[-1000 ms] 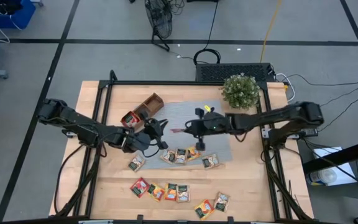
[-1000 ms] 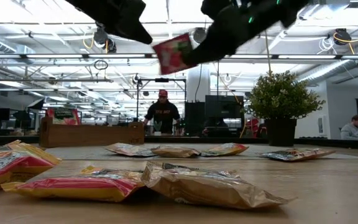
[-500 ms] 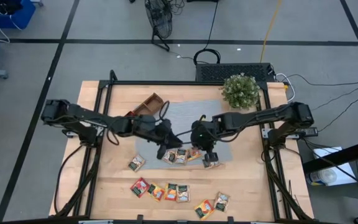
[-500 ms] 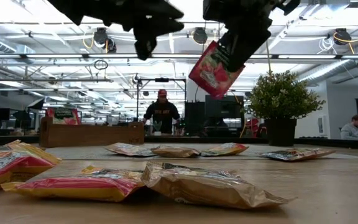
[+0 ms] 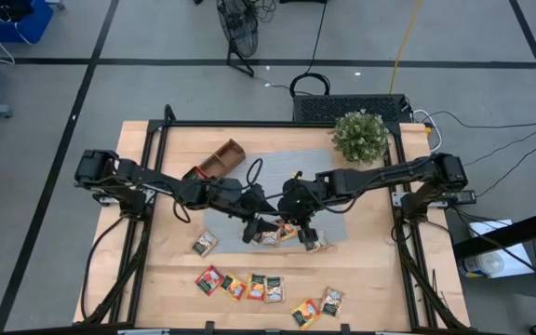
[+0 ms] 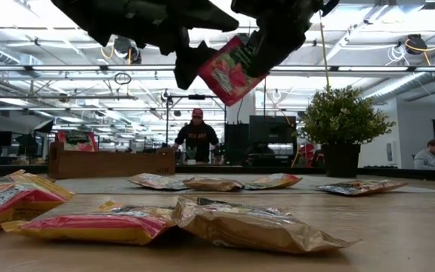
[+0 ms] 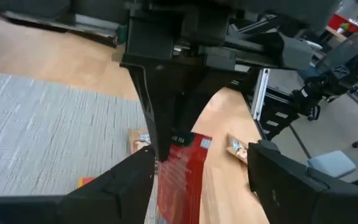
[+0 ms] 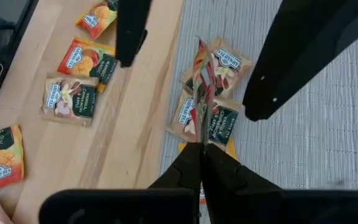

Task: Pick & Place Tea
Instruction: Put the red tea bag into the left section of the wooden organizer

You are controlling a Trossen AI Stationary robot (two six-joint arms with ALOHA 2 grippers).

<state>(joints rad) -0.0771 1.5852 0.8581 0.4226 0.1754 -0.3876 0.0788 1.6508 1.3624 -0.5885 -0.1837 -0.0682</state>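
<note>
My right gripper [image 8: 202, 148] is shut on a red tea sachet [image 7: 182, 177] and holds it in the air above the grey mat's near edge. My left gripper [image 7: 199, 167] is open, with one finger on each side of that sachet and a gap on both sides. In the low view the sachet [image 6: 229, 69] hangs tilted between the two arms. Several other sachets lie flat at the mat's near edge [image 5: 273, 233] and on the wood near the front [image 5: 249, 286]. My right gripper pinches the red sachet between its two fingers at the sachet's upper edge [image 7: 169, 148]. The fingers slant down from the table's right side. The sachet hangs below them, tilted and clear of the table, and it shows edge-on [image 8: 201, 81] in the wrist view.
A brown wooden tray [image 5: 217, 160] stands at the mat's far left corner and a potted plant [image 5: 359, 135] at the back right. The grey mat [image 5: 291, 172] lies mid-table. More sachets lie at the front right [image 5: 319, 305] and one to the left [image 5: 205, 244]. A person [image 6: 197, 136] stands beyond the table.
My left gripper has gone toward the table's right and a little down, has rolled about, and has opened, so its fingers now stand on both sides of the red sachet. My right gripper has tipped downward and shifted toward the near edge. The sachet stays held, now hanging tilted.
</note>
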